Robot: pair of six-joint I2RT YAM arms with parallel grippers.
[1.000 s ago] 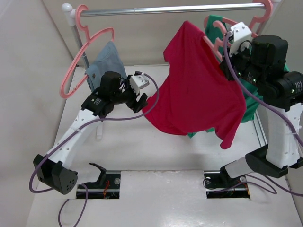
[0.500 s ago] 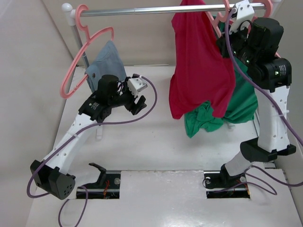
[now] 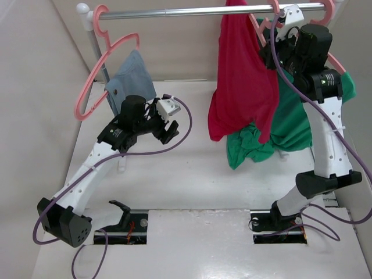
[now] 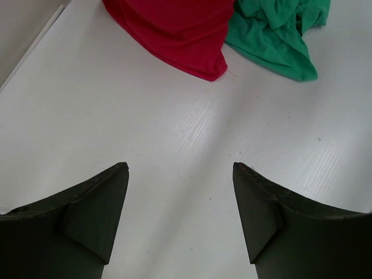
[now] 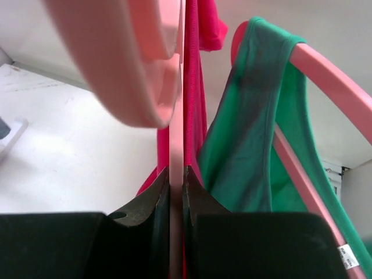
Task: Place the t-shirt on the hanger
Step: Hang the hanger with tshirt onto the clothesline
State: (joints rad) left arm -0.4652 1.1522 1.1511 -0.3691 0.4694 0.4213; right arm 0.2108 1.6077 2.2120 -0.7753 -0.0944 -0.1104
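The crimson t-shirt (image 3: pixel 241 75) hangs straight down from the pink hanger (image 3: pixel 272 10), whose hook is up at the metal rail (image 3: pixel 174 11). My right gripper (image 3: pixel 278 36) is raised beside it and is shut on the hanger. In the right wrist view the thin pink bar (image 5: pixel 176 128) runs between the gripper's (image 5: pixel 176 174) two fingertips, with the t-shirt (image 5: pixel 197 87) just behind. My left gripper (image 3: pixel 168 131) hovers open and empty over the table, left of the t-shirt's hem (image 4: pixel 174 29). Bare table shows between the fingertips of this gripper (image 4: pixel 180 168).
A green top (image 3: pixel 302 116) hangs on its own pink hanger (image 5: pixel 331 81) right behind the t-shirt, its hem bunched on the table (image 4: pixel 273 35). A blue-grey cloth (image 3: pixel 131 75) hangs on another pink hanger (image 3: pixel 99 75) at the rail's left end. White walls enclose the table.
My right arm has moved the hanger and t-shirt toward the rail. The shirt now hangs narrow and straight instead of spread out. The left gripper has stayed almost in place.
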